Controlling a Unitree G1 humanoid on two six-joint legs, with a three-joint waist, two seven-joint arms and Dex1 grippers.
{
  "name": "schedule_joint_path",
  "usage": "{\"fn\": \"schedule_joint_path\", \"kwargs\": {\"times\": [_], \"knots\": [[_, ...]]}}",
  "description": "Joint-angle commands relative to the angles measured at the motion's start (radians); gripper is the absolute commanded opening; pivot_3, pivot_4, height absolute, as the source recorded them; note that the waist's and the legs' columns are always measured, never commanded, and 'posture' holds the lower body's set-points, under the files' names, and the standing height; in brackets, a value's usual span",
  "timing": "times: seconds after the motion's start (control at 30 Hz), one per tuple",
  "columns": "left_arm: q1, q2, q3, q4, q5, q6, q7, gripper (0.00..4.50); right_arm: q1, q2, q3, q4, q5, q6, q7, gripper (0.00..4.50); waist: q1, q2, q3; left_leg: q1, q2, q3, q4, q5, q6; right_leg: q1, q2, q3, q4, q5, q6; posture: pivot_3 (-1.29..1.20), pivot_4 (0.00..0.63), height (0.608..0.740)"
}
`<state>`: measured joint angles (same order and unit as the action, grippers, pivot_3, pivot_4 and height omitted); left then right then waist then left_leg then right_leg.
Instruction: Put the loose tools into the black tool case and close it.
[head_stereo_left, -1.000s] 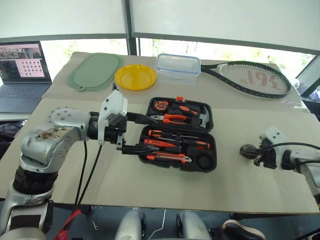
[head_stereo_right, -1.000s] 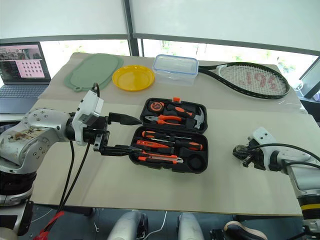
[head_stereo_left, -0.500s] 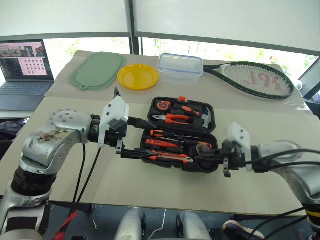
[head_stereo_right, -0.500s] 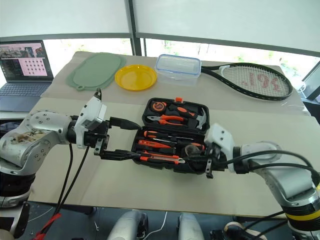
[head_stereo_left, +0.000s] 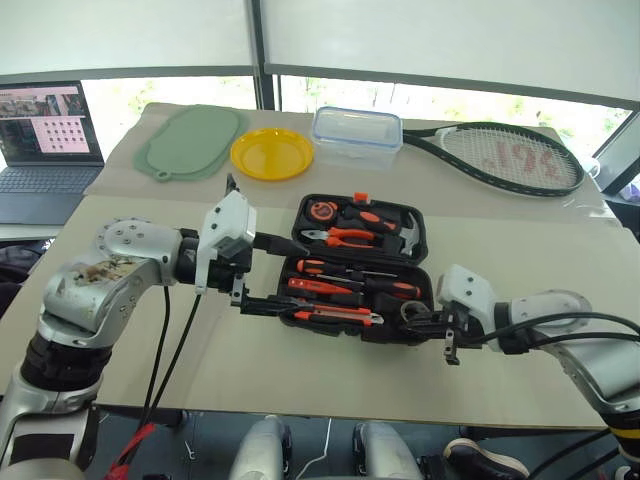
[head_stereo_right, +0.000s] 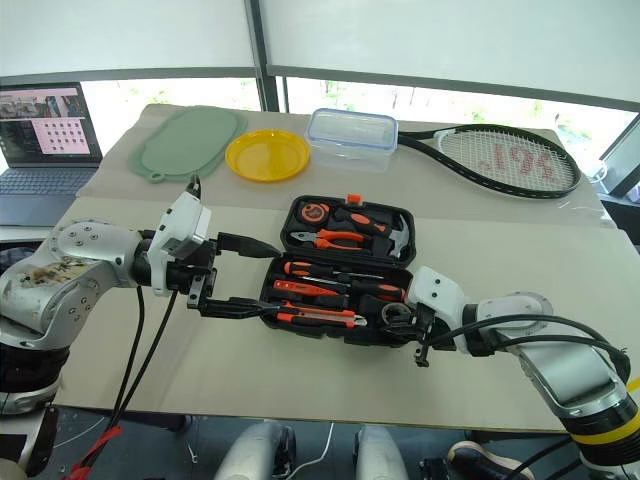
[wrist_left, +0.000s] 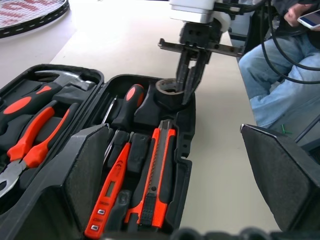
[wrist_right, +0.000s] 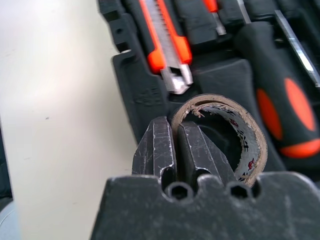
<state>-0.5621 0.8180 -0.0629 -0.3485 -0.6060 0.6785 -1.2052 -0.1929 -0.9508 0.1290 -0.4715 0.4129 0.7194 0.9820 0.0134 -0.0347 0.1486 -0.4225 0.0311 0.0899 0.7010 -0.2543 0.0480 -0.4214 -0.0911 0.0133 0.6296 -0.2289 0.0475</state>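
Two halves, case: the black tool case (head_stereo_left: 360, 268) lies open flat near the middle of the table (head_stereo_left: 300, 380), lid half farther from the robot, tool half nearer.
Case handling: rigid moulded plastic, likely light for its length; my guess is the far edge of the lid is the place to push for closing, since the hinge runs across the middle.
Left gripper: the left gripper (head_stereo_left: 272, 272) hovers at the case's left end with its fingers spread wide, one above the rim and one low beside it, holding nothing.
Right gripper: the right gripper (wrist_left: 189, 75) is pinched narrow on the wall of the tape roll (wrist_left: 169, 91), one finger inside the ring, one outside.
Tools in slots: screwdrivers (head_stereo_left: 355, 283), utility knife (wrist_left: 155, 176) and tester (wrist_left: 106, 201) lie bedded in the nearer half.
Tape roll position: at the right front corner of the case, in or just over its round pocket; seated or not, I cannot tell.
Tape roll handling: small, light, stiff cardboard core with a frayed edge; gripping the wall suits it, and it should drop free easily.
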Motion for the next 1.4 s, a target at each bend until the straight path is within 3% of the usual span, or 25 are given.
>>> {"fn": "schedule_joint_path", "kwargs": {"times": [0.03, 0.2, 0.37, 0.53, 0.57, 0.67, 1.0, 1.2, 1.4], "knots": [[-0.024, -0.003, 0.003, 0.001, 0.005, -0.025, -0.003, 4.50, 0.007, -0.021, -0.030, -0.041, 0.006, 0.000, 0.008, 1.30, -0.001, 0.000, 0.000, 0.000, 0.000, 0.000, 0.000, 0.000, 0.000, 0.000, 0.000, 0.000, 0.000, 0.000, 0.000, 0.00, 0.150, 0.738], [-0.031, -0.012, 0.000, 0.011, 0.012, -0.031, -0.005, 4.50, 0.016, -0.046, -0.064, -0.071, 0.031, 0.014, 0.020, 2.83, -0.001, 0.000, 0.000, 0.000, 0.000, 0.000, 0.000, 0.000, 0.000, 0.000, 0.000, 0.000, 0.000, 0.000, 0.000, 0.00, 0.150, 0.738], [-0.021, -0.011, 0.005, 0.026, 0.021, -0.029, 0.004, 4.50, -0.028, -0.045, -0.188, -0.097, 0.173, 0.106, 0.033, 4.43, -0.001, 0.000, 0.000, 0.000, 0.001, 0.000, 0.000, 0.000, 0.000, 0.000, 0.000, 0.000, 0.000, 0.000, 0.000, 0.00, 0.150, 0.738], [0.040, 0.003, 0.007, 0.169, 0.144, -0.077, 0.088, 4.50, -0.098, -0.067, -0.280, 0.057, 0.163, 0.117, -0.010, 4.43, -0.001, 0.000, 0.000, 0.001, 0.000, 0.000, 0.000, 0.000, 0.000, 0.001, 0.000, 0.000, 0.000, 0.000, 0.000, 0.00, 0.150, 0.738], [0.049, 0.001, 0.009, 0.210, 0.171, -0.095, 0.106, 4.50, -0.100, -0.069, -0.277, 0.096, 0.139, 0.102, -0.021, 4.17, -0.002, 0.000, 0.000, 0.001, 0.000, 0.000, -0.001, 0.000, 0.000, 0.000, 0.000, 0.000, 0.000, 0.000, 0.000, 0.00, 0.150, 0.738], [0.060, -0.015, 0.003, 0.345, 0.267, -0.172, 0.176, 3.76, -0.103, -0.058, -0.260, 0.203, 0.080, 0.051, -0.044, 3.33, 0.001, 0.000, 0.000, 0.001, 0.000, 0.001, -0.001, 0.000, 0.000, 0.000, 0.000, 0.000, 0.000, 0.000, 0.000, 0.00, 0.150, 0.738], [0.009, -0.137, -0.078, 0.504, 0.373, -0.256, 0.201, 0.04, -0.143, 0.038, -0.102, 0.424, -0.099, -0.125, -0.064, 0.01, -0.002, 0.000, 0.000, -0.001, -0.001, 0.002, -0.001, 0.000, 0.000, -0.001, -0.001, 0.000, 0.000, 0.000, 0.000, 0.00, 0.150, 0.738], [-0.012, -0.196, -0.121, 0.512, 0.391, -0.231, 0.192, 0.04, -0.202, 0.095, -0.047, 0.461, -0.139, -0.174, -0.040, 0.01, -0.005, 0.000, 0.000, -0.001, -0.001, 0.002, -0.001, 0.000, 0.000, -0.002, 0.000, 0.000, 0.000, 0.000, 0.000, 0.00, 0.150, 0.738], [0.054, -0.170, -0.102, 0.382, 0.333, -0.203, 0.108, 0.04, -0.165, 0.093, -0.033, 0.373, -0.126, -0.233, 0.051, 0.01, -0.006, 0.000, 0.000, -0.001, 0.000, 0.001, -0.001, 0.000, 0.000, -0.002, 0.000, 0.000, 0.000, 0.000, 0.000, 0.00, 0.150, 0.738]]}}
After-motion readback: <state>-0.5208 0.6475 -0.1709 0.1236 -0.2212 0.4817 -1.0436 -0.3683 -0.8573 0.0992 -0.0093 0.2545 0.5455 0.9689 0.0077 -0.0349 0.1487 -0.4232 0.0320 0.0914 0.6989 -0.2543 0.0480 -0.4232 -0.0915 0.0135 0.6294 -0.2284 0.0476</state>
